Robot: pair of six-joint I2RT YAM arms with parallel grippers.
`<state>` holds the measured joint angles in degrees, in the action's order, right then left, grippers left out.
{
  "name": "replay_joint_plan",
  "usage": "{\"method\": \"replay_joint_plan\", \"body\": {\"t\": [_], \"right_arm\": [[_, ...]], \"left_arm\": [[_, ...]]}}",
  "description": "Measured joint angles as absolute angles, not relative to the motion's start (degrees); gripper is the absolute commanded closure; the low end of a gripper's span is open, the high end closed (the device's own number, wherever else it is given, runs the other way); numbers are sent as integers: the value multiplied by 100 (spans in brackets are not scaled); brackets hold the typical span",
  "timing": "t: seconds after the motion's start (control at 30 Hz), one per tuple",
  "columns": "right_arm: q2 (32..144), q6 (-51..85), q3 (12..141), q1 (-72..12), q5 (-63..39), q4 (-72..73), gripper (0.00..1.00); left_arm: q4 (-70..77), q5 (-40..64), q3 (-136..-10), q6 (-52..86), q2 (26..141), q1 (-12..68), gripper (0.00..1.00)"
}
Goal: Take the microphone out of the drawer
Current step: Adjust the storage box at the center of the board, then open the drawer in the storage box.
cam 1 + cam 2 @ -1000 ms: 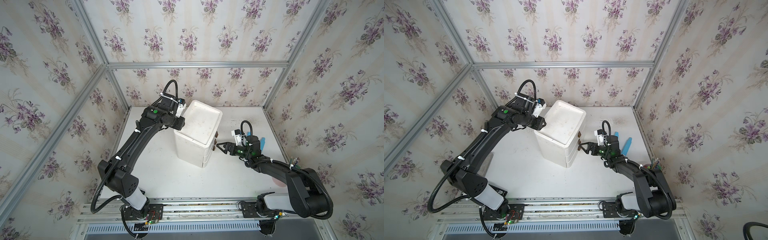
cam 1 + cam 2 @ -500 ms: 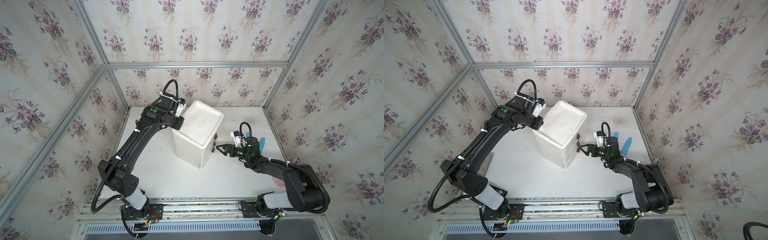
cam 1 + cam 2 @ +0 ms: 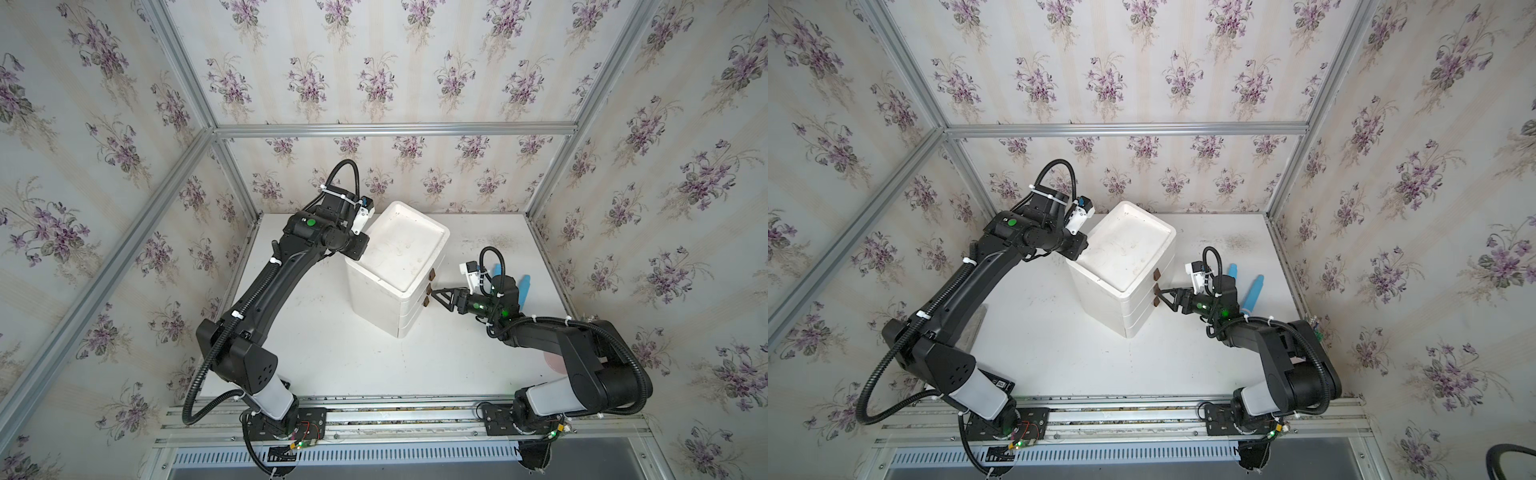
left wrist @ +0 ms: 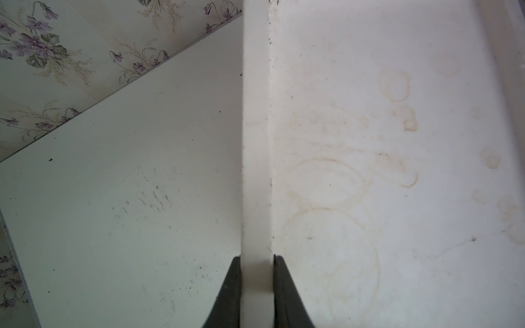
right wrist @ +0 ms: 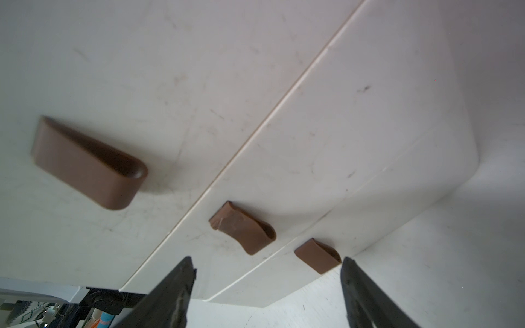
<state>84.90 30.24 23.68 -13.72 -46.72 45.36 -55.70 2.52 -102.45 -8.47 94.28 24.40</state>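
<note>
Bracing the cabinet (image 3: 399, 253), the left gripper (image 4: 257, 261) is clamped on its rim (image 4: 255, 142). The right gripper (image 5: 268, 261), jaws wide and empty, sits just before the handles (image 5: 244, 227), probably aimed at the middle handle. Drawers (image 5: 355, 136) are closed; the microphone is unseen, presumably inside. Next: pinch that handle, pull straight.

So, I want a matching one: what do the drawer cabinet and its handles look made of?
Drawer cabinet: probably white plastic, matte; rounded moulded corners, ring stains on top. Handles: likely brown plastic, smooth satin, thin curved tabs; rubber possible.
</note>
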Motion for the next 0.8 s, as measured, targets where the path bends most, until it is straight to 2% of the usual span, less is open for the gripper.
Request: {"method": "replay_joint_plan", "body": {"t": [0.07,0.27,0.4,0.73,0.8], "right_arm": [[8628,3148,2383,-1372,-4742,4740,35],[8984,3465,2392,-1389,-4928,5363,45],[9150,3667,2392,-1422,-5054,5789,56],[9559,4110,2397,-1511,-5210,6549,58],[9675,4213,2338,-1518,-5242,6761,56]], "left_arm": [[-5527,287,-10237,-858,9437,2438,86],[-5391,338,-10171,-888,9435,2436,86],[-5301,377,-10130,-895,9432,2436,85],[-5251,392,-10090,-902,9415,2434,84],[-5245,397,-10086,-902,9415,2434,84]]}}
